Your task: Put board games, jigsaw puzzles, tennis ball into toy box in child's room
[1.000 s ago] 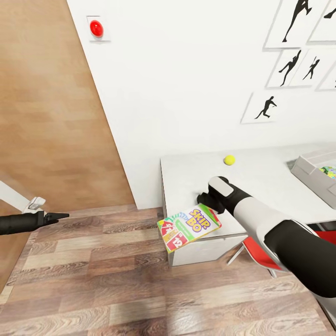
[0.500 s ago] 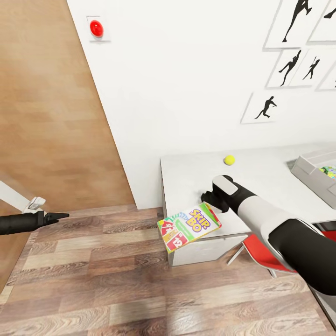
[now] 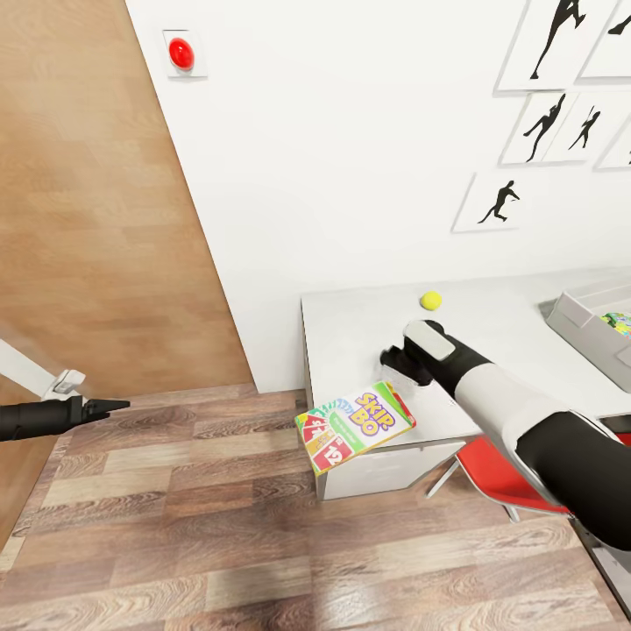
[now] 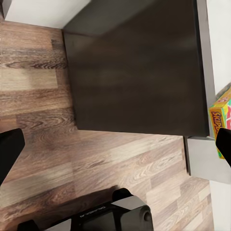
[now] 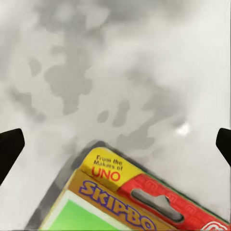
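The white, green and red SKIP-BO board game (image 3: 355,426) lies on the near left corner of the table (image 3: 350,337), jutting out over the edge. My right gripper (image 3: 393,362) hovers open just behind it, holding nothing; in the right wrist view the SKIP-BO box (image 5: 130,202) lies below the spread fingers. The tennis ball (image 3: 430,301) rests near the wall. The toy box (image 3: 583,320) sits at the right edge with a green multicoloured item inside. My left gripper (image 3: 107,406) is open over the floor, far left. The bed and jigsaw puzzles are out of view.
A red chair (image 3: 487,474) stands under the table beneath my right arm. The white wall with framed silhouettes runs behind the table; a wooden panel (image 3: 88,219) stands at the left. The left wrist view looks at a dark grey panel (image 4: 134,67) and wood floor.
My right gripper has risen and drawn back a little from the SKIP-BO box toward the wall. The box, the ball and the left arm have stayed put.
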Robot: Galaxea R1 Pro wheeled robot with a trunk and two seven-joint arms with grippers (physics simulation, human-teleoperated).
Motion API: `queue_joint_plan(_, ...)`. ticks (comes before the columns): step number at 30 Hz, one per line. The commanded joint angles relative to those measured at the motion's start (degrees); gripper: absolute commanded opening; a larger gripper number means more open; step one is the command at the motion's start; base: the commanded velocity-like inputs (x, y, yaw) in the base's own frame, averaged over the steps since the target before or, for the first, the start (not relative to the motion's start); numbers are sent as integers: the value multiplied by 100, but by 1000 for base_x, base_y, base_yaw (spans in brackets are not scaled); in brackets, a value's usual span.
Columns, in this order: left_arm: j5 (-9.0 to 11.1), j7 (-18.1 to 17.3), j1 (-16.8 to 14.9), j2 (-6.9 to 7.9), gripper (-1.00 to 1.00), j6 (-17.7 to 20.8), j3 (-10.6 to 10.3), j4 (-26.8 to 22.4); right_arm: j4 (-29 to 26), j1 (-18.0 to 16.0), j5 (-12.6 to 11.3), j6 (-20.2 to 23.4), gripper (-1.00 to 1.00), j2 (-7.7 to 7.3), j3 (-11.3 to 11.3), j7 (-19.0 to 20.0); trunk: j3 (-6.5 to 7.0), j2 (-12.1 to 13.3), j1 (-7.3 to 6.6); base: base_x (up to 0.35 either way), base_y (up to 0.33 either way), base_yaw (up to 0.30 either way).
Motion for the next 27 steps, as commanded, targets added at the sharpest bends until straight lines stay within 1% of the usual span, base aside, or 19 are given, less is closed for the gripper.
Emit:
queue_joint_plan(1,-60,-54,-7,-2,100,59,11,-5,-125,-5,-22,34,100,-53,37,-24,-10,-10,4,0,0,0)
queue_joint_plan(3,-60,-56,-7,-1,100,56,12,-5,-368,-4,-22,30,100,-145,37,-31,-10,-10,4,0,0,0)
queue_joint_plan(4,-62,-58,-7,-2,100,53,13,-6,-634,-3,-22,27,100,-237,36,-56,-10,-10,4,0,0,0)
queue_joint_plan(5,-64,-59,-7,-1,100,52,13,-6,-773,-3,-22,26,100,-285,36,-82,-10,-10,4,0,0,0)
queue_joint_plan(6,-66,-60,-7,0,100,51,13,-6,-1062,-3,-22,30,100,-384,34,-168,-10,-10,4,0,0,0)
queue_joint_plan(8,-67,-61,-7,0,100,50,13,-6,-1359,-3,-25,38,100,-491,22,-300,-10,-10,4,0,0,0)
queue_joint_plan(9,-65,-63,-7,0,100,50,13,-6,-1658,-1,-35,50,100,-606,-9,-467,-10,-10,4,0,0,0)
queue_joint_plan(10,-64,-65,-7,1,100,50,14,-6,-1807,1,-40,59,100,-666,-39,-556,-10,-10,4,0,0,0)
queue_joint_plan(11,-63,-67,-7,1,100,49,14,-4,-2105,9,-48,76,100,-781,-136,-738,-10,-10,4,0,0,0)
queue_joint_plan(13,-64,-69,-7,1,100,49,14,-5,-2412,31,-59,90,100,-881,-274,-911,-10,-10,4,0,0,0)
queue_joint_plan(14,-63,-69,-7,1,100,49,14,-5,-2741,52,-75,122,100,-974,-423,-1072,-10,-10,4,0,0,0)
queue_joint_plan(18,-63,-70,-7,1,100,49,14,-5,-3471,103,-161,371,100,-1152,-666,-1375,-10,-10,4,0,0,0)
queue_joint_plan(19,-62,-71,-7,1,100,49,14,-5,-3812,135,-271,559,100,-1226,-738,-1523,-10,-10,4,0,0,0)
queue_joint_plan(21,-61,-76,-7,1,100,49,14,-4,-4107,158,-450,727,100,-1286,-788,-1667,-10,-10,4,0,0,0)
queue_joint_plan(22,-61,-84,-7,1,100,49,14,-5,-4339,175,-693,850,100,-1334,-821,-1806,-10,-10,4,0,0,0)
queue_joint_plan(25,-61,-90,-7,1,100,49,14,-6,-4551,210,-1137,973,100,-1407,-849,-1988,-10,-10,4,0,0,0)
queue_joint_plan(26,-61,-93,-7,1,100,49,14,-6,-4640,258,-1450,1021,100,-1467,-860,-2074,-10,-10,4,0,0,0)
queue_joint_plan(27,-61,-94,-7,1,100,49,14,-6,-4676,286,-1598,1040,100,-1501,-864,-2104,-10,-10,4,0,0,0)
